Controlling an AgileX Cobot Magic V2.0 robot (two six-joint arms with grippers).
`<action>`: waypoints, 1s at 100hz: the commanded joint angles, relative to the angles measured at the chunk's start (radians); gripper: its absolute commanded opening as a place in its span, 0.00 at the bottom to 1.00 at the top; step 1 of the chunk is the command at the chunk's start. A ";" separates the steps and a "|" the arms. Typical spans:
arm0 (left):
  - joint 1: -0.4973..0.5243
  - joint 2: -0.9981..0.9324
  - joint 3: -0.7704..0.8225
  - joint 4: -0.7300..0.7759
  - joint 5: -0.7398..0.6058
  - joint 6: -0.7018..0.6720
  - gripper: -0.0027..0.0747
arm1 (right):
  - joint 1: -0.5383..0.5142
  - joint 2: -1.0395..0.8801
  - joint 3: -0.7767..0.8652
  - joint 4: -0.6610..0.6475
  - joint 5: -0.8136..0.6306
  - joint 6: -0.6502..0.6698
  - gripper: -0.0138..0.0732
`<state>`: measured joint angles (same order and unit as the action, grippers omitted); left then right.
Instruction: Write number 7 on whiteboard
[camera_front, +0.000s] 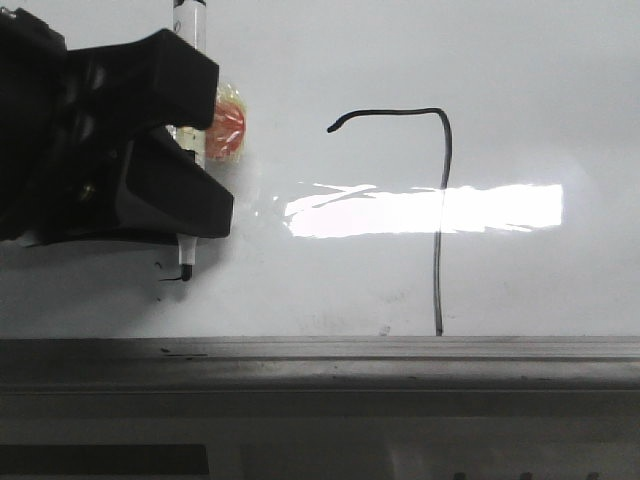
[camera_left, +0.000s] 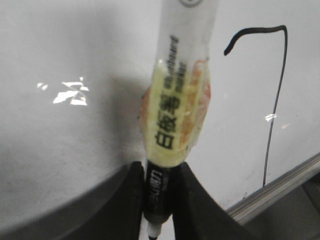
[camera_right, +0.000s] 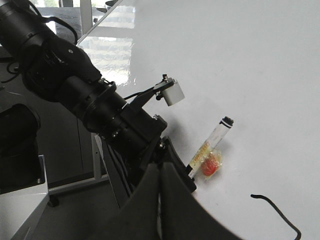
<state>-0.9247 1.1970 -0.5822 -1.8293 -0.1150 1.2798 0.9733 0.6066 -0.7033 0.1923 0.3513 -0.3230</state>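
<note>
left pincer (camera_front: 186, 140) clamped on marker (camera_front: 189, 150) | 7 (camera_front: 437, 200) drawn on whiteboard (camera_front: 330, 60) | right pincer (camera_right: 160, 200) closed, empty

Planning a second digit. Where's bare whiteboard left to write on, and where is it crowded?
Bare: whiteboard right of the number 7 stem down to the ledge, and the patch between marker and stem under the top stroke. Crowded: the left side, where the left gripper holds the marker by stray dashes.

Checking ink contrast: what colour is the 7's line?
Black, clearest in the front view: number 7.
</note>
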 joint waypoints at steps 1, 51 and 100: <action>-0.001 0.001 -0.024 -0.040 -0.097 -0.007 0.01 | -0.005 0.002 -0.027 -0.008 -0.072 -0.002 0.09; -0.001 0.001 -0.024 0.012 -0.156 -0.007 0.01 | -0.005 0.004 -0.027 -0.008 -0.081 -0.002 0.09; -0.001 0.001 -0.024 0.012 -0.191 -0.007 0.55 | -0.005 0.004 -0.027 -0.008 -0.083 0.000 0.09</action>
<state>-0.9349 1.1973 -0.5943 -1.8263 -0.1708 1.2770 0.9733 0.6066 -0.7033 0.1918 0.3513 -0.3230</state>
